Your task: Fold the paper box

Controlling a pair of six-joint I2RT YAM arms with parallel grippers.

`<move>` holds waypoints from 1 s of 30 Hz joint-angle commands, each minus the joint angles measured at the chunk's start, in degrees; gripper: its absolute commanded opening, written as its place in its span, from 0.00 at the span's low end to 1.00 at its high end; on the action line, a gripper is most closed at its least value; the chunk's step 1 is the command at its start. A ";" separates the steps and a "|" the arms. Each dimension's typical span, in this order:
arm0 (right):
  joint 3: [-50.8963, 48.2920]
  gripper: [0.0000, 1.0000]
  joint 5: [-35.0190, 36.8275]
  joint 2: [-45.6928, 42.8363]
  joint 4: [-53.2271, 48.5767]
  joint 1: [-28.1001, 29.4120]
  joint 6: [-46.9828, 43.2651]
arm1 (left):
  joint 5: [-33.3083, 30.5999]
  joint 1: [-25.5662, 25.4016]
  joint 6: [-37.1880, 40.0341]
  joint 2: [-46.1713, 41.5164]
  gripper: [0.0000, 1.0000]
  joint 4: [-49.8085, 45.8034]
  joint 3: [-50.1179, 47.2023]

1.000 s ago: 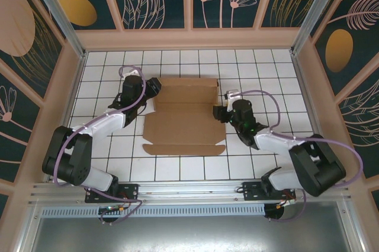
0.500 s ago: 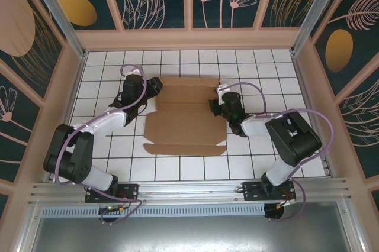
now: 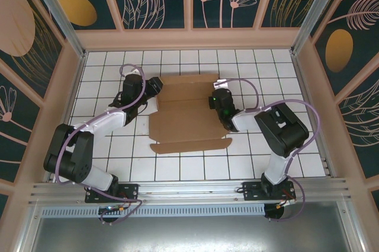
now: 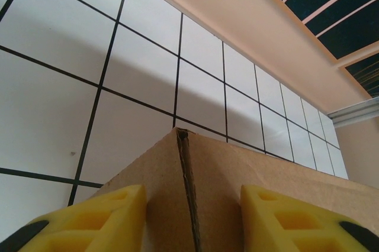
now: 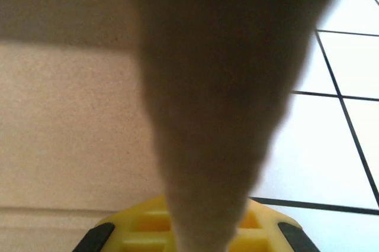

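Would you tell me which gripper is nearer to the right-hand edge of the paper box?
Right. The right gripper is shut on the paper box at that edge; the left gripper straddles raised cardboard at the opposite, left edge.

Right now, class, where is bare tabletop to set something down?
Free: far tile rows between the back wall and the paper box; the near strip between its front flap and the rail. Crowded: both box ends, beside the left arm and right arm.

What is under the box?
White tiled table shows around the box. The tiles beneath it are covered, so whatever may lie there cannot be seen.
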 commanded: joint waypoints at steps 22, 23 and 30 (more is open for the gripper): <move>-12.12 0.73 -5.60 -20.71 8.71 1.72 1.06 | 0.82 -0.28 -0.37 3.04 0.44 -3.46 -1.30; -12.78 0.72 -6.74 -22.58 8.75 1.18 0.79 | 0.56 -0.25 -0.06 3.03 0.44 -3.72 -1.05; -0.86 0.27 -19.31 -25.46 -8.25 -5.92 3.04 | 0.39 -0.30 -0.01 3.32 0.44 -4.26 -0.95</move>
